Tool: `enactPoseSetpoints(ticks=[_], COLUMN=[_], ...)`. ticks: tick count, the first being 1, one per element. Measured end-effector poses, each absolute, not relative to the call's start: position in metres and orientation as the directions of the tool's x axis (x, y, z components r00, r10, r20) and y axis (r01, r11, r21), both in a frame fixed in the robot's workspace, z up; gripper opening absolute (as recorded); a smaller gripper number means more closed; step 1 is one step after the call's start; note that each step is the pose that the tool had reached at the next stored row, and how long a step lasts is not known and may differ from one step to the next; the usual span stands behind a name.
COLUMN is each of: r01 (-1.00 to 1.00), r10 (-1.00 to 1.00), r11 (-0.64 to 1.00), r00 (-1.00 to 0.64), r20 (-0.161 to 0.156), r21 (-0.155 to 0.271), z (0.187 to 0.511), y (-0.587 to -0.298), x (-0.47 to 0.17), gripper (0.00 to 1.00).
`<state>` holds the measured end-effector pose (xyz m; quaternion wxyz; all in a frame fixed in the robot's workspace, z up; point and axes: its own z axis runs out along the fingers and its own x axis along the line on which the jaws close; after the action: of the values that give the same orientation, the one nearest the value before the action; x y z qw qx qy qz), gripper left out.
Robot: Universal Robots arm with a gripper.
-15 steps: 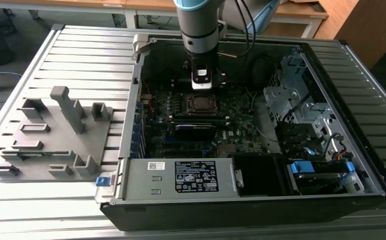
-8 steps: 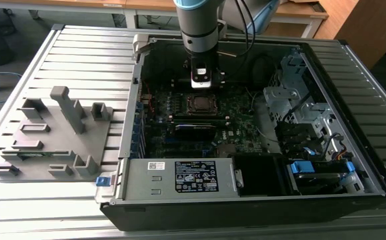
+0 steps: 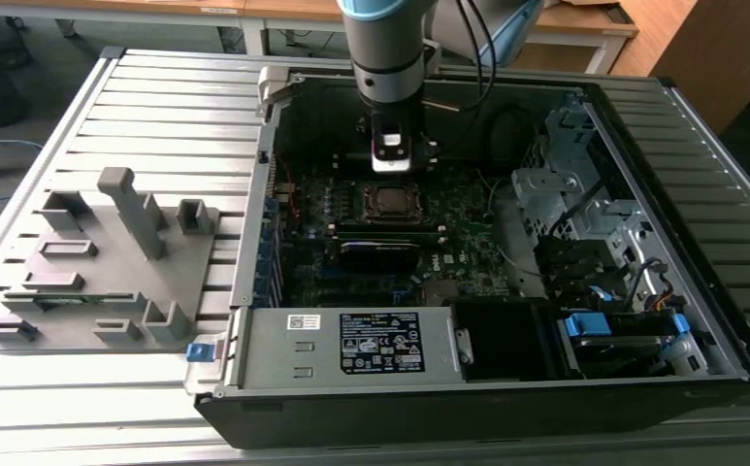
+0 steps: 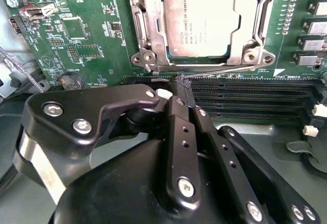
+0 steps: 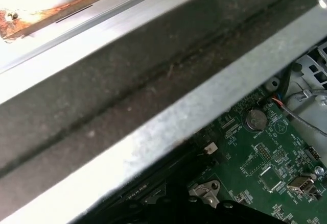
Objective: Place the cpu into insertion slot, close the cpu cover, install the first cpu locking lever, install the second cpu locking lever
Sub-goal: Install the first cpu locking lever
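The cpu [image 4: 202, 22], a silver-grey square chip, lies in the insertion slot [image 4: 196, 65] on the green motherboard. The silvery cpu cover [image 4: 147, 27] lies flat around the chip, framing it. A thin wire locking lever [image 4: 225, 73] runs along the socket's edge beside the memory slots. My gripper [image 4: 183, 84] has its black fingers [image 4: 176, 117] pressed together, and their tip touches the lever's end. In the exterior view the gripper [image 3: 393, 165] hangs inside the open computer case, just behind the cpu [image 3: 389, 201].
Black memory slots [image 4: 255, 99] lie right beside the fingertips. A power supply [image 3: 348, 342] fills the case's front, and a drive cage [image 3: 569, 199] stands at the exterior view's right. A grey fixture [image 3: 103, 262] sits on the table at its left. The case wall [image 5: 153, 127] is close.
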<state>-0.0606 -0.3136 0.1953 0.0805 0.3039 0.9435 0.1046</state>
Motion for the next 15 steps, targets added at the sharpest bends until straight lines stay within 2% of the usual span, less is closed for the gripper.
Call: enactPoseSetpoints(ticks=[15], r01=[0.543], r10=[0.576], r11=[0.803], r00=[-0.812], r20=[-0.09], r21=[0.244], z=[0.1938], y=[-0.3182], x=[-0.0581], gripper=[0.11])
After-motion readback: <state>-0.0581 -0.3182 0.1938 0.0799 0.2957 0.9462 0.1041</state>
